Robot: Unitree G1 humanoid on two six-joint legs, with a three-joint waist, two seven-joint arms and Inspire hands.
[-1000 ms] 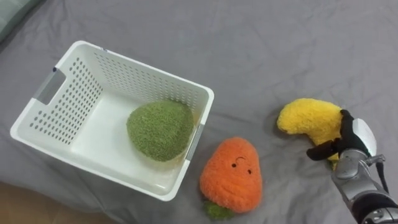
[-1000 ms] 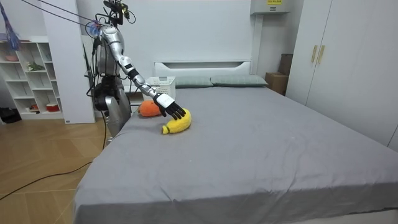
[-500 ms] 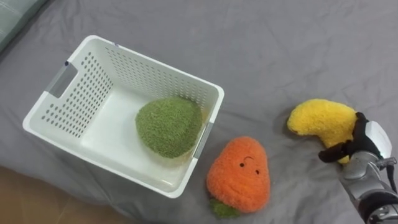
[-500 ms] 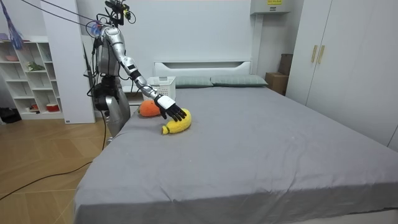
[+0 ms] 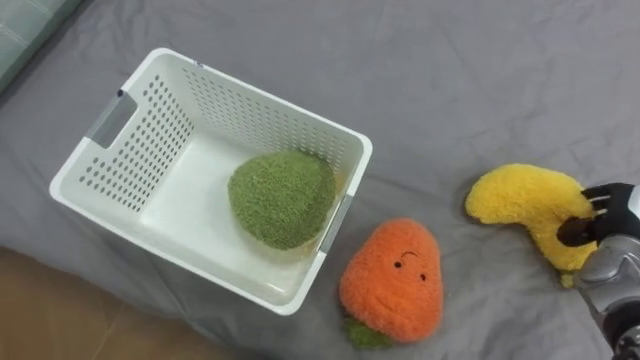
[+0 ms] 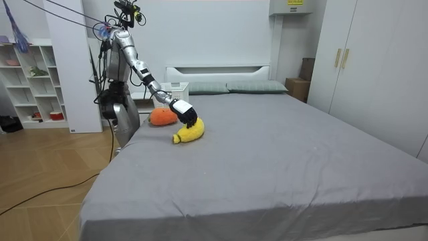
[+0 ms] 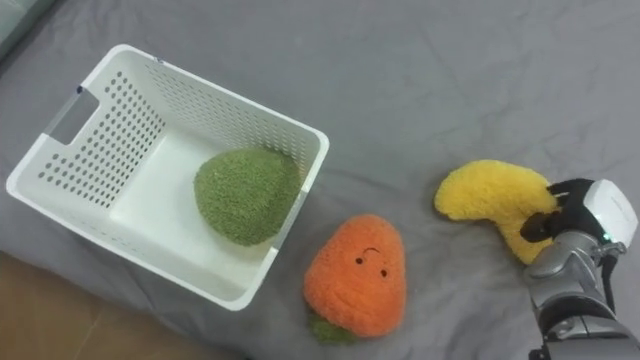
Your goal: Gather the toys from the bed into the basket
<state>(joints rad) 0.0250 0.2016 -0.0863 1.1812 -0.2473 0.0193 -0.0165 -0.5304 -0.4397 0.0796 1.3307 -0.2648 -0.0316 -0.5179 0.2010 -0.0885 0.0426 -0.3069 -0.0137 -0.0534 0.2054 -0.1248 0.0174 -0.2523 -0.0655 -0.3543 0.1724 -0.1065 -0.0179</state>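
Though spread before, fingers (image 7: pixel 548 226) of right hand (image 7: pixel 592 215) now apparently curled round banana plush (image 7: pixel 487 198).

The right hand (image 5: pixel 615 215) runs off the left eye view's 3 o'clock edge, its palm hidden against the banana toy (image 5: pixel 525 200). The carrot toy (image 5: pixel 392 280) covers most of its own green top at 6 o'clock. In the room view the basket (image 6: pixel 179 86) sits half behind the arm, its contents hidden.

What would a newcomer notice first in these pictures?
The bright orange carrot toy stands out, lying on the grey bed just beside the white basket, which holds a round green plush toy. To its right, the robot's right hand has its fingers curled round one end of the yellow banana toy, which lies on the sheet.
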